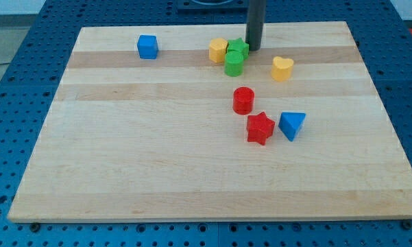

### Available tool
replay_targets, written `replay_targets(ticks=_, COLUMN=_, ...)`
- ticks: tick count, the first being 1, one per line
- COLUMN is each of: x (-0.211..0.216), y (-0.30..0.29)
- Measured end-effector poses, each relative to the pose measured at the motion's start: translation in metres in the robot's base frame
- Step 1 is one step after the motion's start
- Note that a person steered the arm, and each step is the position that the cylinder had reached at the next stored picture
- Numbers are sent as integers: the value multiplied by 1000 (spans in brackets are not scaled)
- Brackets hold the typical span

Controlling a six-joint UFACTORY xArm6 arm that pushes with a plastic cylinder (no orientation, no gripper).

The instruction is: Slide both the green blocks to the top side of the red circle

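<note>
The red circle [243, 100] stands right of the board's middle. The green star [239, 48] and the green cylinder [234, 64] sit together just above it, the cylinder touching the star's lower side. My tip [253, 49] is at the star's right edge, touching or nearly touching it. The rod rises from there out of the view's top.
A yellow hexagon [218, 50] touches the green star's left side. A yellow heart [282, 68] lies to the right. A red star [260, 128] and a blue triangle [291, 125] sit below the red circle. A blue cube [147, 46] is at the top left. The wooden board [123, 158] lies on a blue perforated table.
</note>
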State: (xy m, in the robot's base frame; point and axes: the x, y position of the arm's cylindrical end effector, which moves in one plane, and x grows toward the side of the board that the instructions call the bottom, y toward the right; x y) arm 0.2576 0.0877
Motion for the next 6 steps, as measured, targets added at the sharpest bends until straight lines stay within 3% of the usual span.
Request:
replay_targets(ticks=1, x=-18, y=-38)
replay_targets(ticks=2, x=-6, y=-58)
replay_targets(ticks=3, x=19, y=-32)
replay_targets(ticks=5, x=63, y=-40)
replay_targets(ticks=6, x=23, y=-23)
